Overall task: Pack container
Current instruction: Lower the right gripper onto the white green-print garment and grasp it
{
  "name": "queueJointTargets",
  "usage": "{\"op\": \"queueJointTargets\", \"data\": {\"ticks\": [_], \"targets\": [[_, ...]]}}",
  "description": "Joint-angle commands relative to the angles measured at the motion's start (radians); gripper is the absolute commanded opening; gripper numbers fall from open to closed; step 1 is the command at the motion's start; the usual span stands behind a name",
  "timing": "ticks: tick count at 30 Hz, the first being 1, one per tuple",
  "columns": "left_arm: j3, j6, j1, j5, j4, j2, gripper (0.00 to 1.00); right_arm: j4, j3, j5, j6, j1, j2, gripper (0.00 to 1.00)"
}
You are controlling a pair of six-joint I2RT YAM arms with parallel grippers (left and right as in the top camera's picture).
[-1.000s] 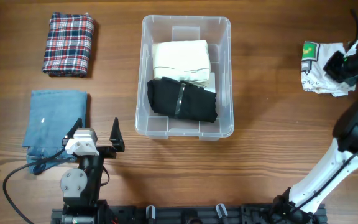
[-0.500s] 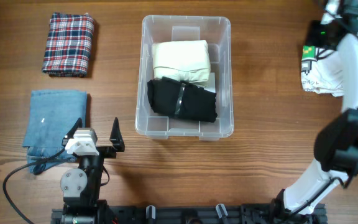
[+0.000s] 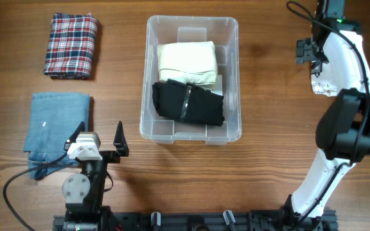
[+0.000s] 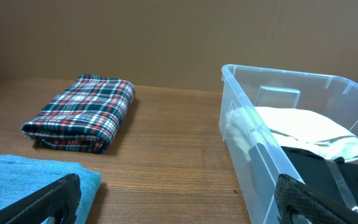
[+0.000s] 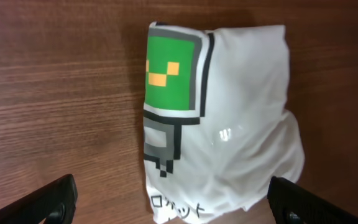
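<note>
right claw (image 5: 182, 205) spread wide over white printed shirt (image 5: 235, 106) on table (image 5: 55, 93), gripping nothing. left claw (image 3: 98, 136) released beside blue cloth (image 3: 56, 122). container (image 3: 191, 20) holds cream cloth (image 3: 186, 61), black cloth (image 3: 188, 102).

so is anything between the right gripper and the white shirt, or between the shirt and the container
Nothing visible. The right gripper hangs open directly over the white shirt, and only bare table lies between it and the container, which has no lid on.

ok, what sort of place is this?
Probably a robotics lab bench: left arm and right arm on a black rail at a wooden table, folded plaid cloth and blue cloth staged beside a clear container.
</note>
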Motion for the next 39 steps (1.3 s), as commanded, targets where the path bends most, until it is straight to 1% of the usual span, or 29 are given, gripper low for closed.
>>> {"op": "queueJointTargets", "data": {"ticks": [1, 4, 13, 16, 19, 26, 34, 39], "targets": [[-0.002, 0.015, 0.006, -0.006, -0.006, -0.007, 1.0, 0.01, -0.002, 0.065, -0.021, 0.014, 0.042, 0.99], [-0.002, 0.015, 0.006, -0.006, -0.006, -0.007, 1.0, 0.005, -0.002, 0.109, -0.021, 0.021, 0.059, 0.99], [-0.002, 0.015, 0.006, -0.006, -0.006, -0.007, 1.0, -0.014, -0.002, 0.114, -0.02, 0.023, 0.116, 0.99], [-0.002, 0.015, 0.006, -0.006, -0.006, -0.007, 1.0, -0.014, -0.002, 0.157, -0.018, 0.023, 0.137, 0.99], [-0.002, 0.015, 0.006, -0.006, -0.006, -0.007, 1.0, -0.016, -0.002, 0.161, -0.018, 0.023, 0.155, 0.99], [-0.002, 0.015, 0.006, -0.006, -0.006, -0.007, 1.0, 0.014, -0.031, 0.202, -0.02, 0.02, 0.175, 0.99], [-0.002, 0.015, 0.006, -0.006, -0.006, -0.007, 1.0, 0.034, -0.032, 0.197, -0.022, 0.0, 0.176, 0.99], [-0.002, 0.015, 0.006, -0.006, -0.006, -0.007, 1.0, 0.055, -0.032, 0.174, -0.047, -0.018, 0.177, 1.0]]}}
